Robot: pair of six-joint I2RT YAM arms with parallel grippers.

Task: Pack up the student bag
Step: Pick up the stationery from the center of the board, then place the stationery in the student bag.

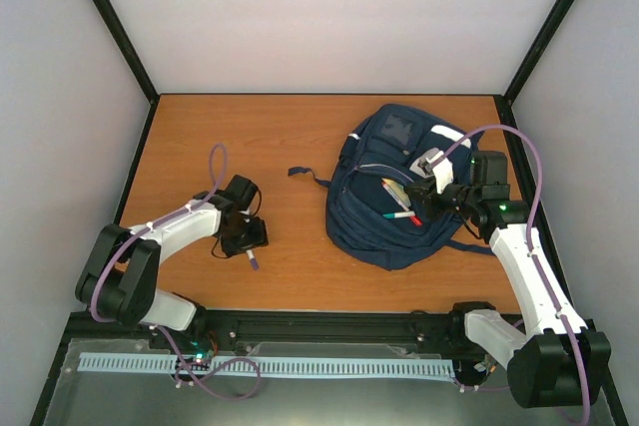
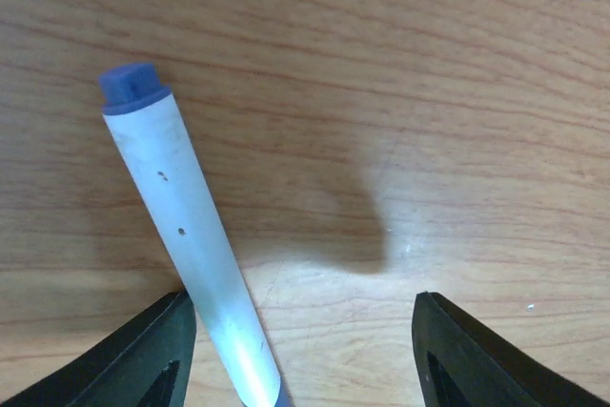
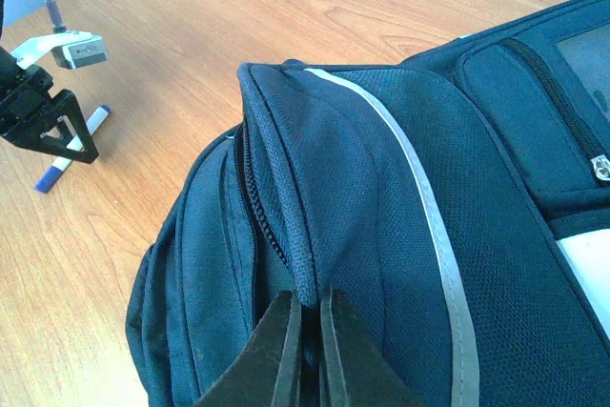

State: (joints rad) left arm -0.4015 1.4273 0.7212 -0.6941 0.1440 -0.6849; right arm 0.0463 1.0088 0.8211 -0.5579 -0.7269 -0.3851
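The student bag (image 1: 384, 212), navy with a thin white stripe, lies at the right of the table with its top pocket held open. My right gripper (image 3: 307, 331) is shut on the piped edge of the bag (image 3: 381, 226) beside the zip. Several pens (image 1: 401, 203) stick out of the opening. A white marker with a blue cap (image 2: 181, 226) lies on the wood at the left. My left gripper (image 2: 305, 355) is low over it with its jaws open. The marker's barrel rests against the left finger (image 2: 143, 359), well apart from the right finger.
The wooden table (image 1: 300, 137) is walled in by a black frame and white panels. A dark strap (image 1: 305, 175) trails left from the bag. In the right wrist view the left gripper (image 3: 48, 116) stands over the marker (image 3: 71, 148) far left.
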